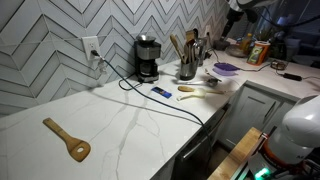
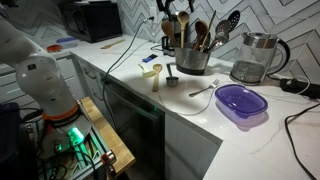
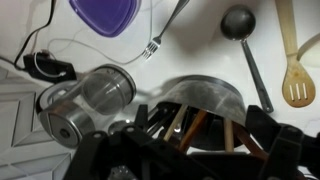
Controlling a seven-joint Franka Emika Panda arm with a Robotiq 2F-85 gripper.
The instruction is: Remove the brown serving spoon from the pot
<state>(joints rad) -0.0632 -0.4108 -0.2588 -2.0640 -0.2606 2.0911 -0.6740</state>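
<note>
The small shiny metal pot [image 3: 210, 98] stands on the white counter and holds several utensils. It shows in both exterior views [image 1: 187, 70] [image 2: 190, 60]. Brown wooden handles [image 3: 190, 125] rise from it, and I cannot tell which belongs to the brown serving spoon. In the wrist view my gripper [image 3: 185, 150] hangs just above the pot. Its dark fingers are spread to either side of the handles and nothing is clamped. In an exterior view the gripper [image 2: 180, 14] sits over the utensils, in front of the black coffee maker [image 1: 147, 57].
A glass kettle [image 2: 255, 55] stands beside the pot. A purple lid [image 2: 240, 100], a fork [image 2: 203, 90], a black ladle [image 3: 240, 25] and a wooden slotted spoon [image 3: 298, 72] lie on the counter nearby. A wooden spatula [image 1: 68, 140] lies far off.
</note>
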